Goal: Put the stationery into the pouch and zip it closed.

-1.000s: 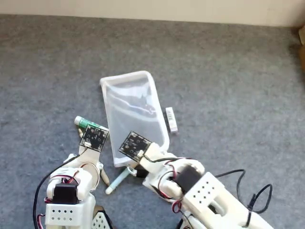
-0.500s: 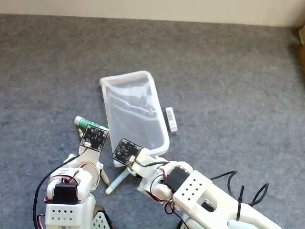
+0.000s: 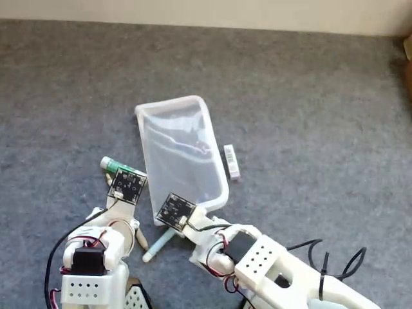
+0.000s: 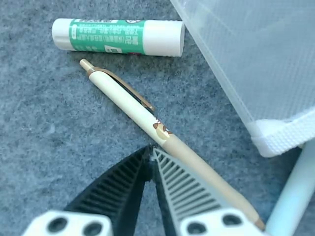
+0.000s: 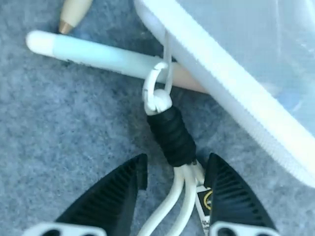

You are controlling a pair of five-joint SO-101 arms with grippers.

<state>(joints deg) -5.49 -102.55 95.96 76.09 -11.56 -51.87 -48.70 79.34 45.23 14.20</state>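
L tool jaws together, nothing held, over cream pen; glue stick just beyond, left of pouch. R tool wide, straddling zip pull cord at pouch's near corner. Pale blue pen runs under that corner. Eraser just right of pouch on grey mat.

L hand pinched shut — R hand spread apart, both wrists tilted down.

Robot test bench, room kind unclear.
A grey felt-like mat runs to a pale wall; loose black cables trail off a white arm.
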